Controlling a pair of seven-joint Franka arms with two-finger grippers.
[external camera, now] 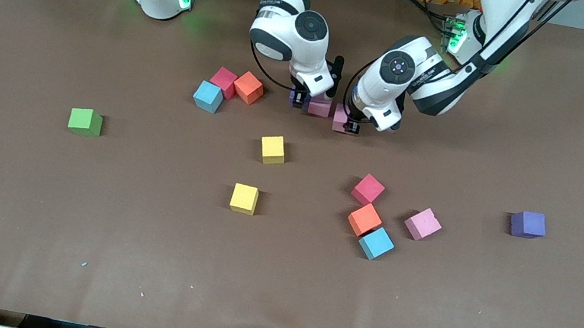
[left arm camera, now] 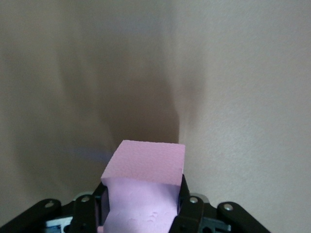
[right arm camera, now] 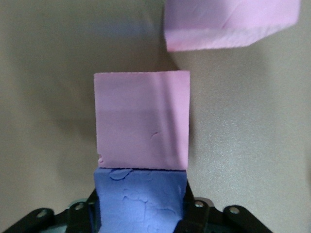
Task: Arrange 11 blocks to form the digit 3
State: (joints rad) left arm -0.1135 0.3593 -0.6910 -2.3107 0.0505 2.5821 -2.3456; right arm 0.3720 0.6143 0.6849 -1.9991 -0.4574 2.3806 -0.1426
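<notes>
Well, we see a matte brown table (external camera: 19,212) with metal framing and cables along its edges; a few pale specks lie on the part nearest the front camera.

The left gripper (external camera: 348,126) is low at the middle of the table, toward the robots' bases. Its black fingers (left arm camera: 183,196) are clamped on the sides of a pink block (left arm camera: 146,165). We cannot tell whether that block touches the table.

The right gripper (external camera: 300,100) is just beside it. Its fingers (right arm camera: 188,201) press both sides of an indigo block (right arm camera: 141,201). That block sits flush, edge to edge, against a second pink block (right arm camera: 141,119) on the table. The left gripper's block is near this pair, with a gap between.

All the blocks are small foam cubes with a finely pitted skin; the indigo one shows shallow dents and flaking.

The rest lie loose:
- A red, an orange and a blue one (external camera: 208,96) cluster toward the right arm's end.
- Two yellow ones are near the centre.
- Another red, orange, blue and pink group (external camera: 372,217) is nearer the front camera.
- A purple block (external camera: 528,223) and a green cube (external camera: 85,121) each sit apart.
</notes>
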